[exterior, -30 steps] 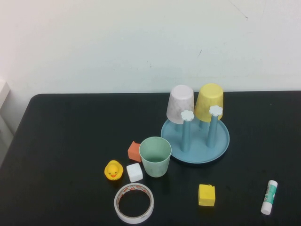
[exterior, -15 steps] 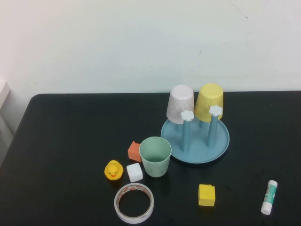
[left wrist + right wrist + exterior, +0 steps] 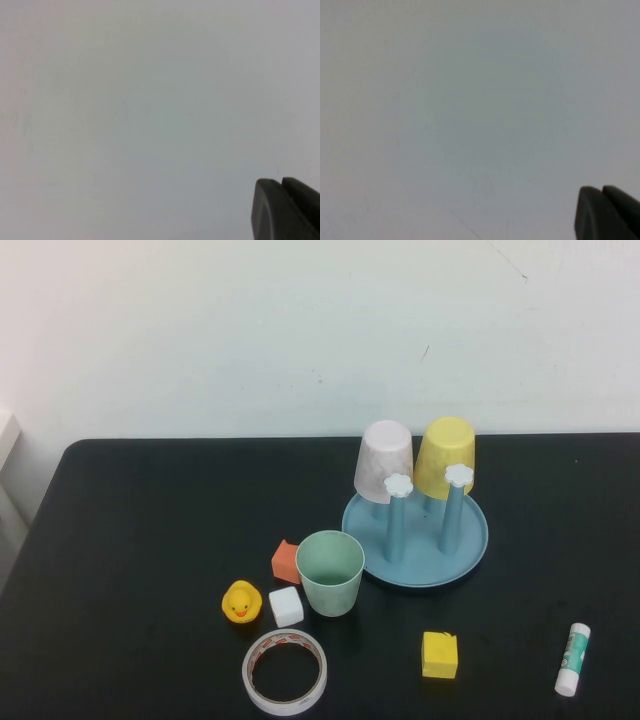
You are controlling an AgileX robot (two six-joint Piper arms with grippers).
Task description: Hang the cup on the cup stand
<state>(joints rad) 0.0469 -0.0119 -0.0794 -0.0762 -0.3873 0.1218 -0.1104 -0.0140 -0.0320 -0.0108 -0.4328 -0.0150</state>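
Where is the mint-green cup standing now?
In the high view, the cup stands upright on the table, centre-front, just left of the cup stand, beside the orange block and white cube.

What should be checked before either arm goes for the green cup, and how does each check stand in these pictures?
1. Green cup upright on the table, mouth up, nothing in it: ok.
2. Free posts on the cup stand: the two front posts are bare; the pink cup and yellow cup sit at the back: ok.
3. Room around the cup: the orange block and white block sit close beside it, contact unclear: cannot tell.
4. Left gripper shut, facing the wall, away from the table: not ok.
5. Right gripper shut, likewise: not ok.
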